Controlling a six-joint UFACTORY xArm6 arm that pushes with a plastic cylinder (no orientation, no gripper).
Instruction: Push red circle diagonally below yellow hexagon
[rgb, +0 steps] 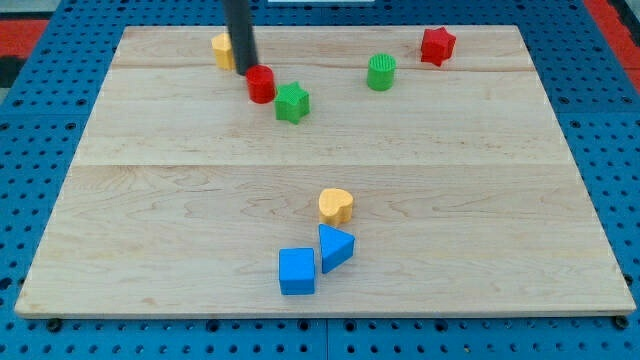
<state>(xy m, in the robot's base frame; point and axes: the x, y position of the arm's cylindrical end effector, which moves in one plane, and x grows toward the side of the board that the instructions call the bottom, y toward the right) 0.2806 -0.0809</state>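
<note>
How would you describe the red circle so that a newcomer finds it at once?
Look along the wooden board's top edge, left of centre, where the dark rod comes down. The red circle sits just right of my tip, a round cylinder; the green star beside it has points.
</note>
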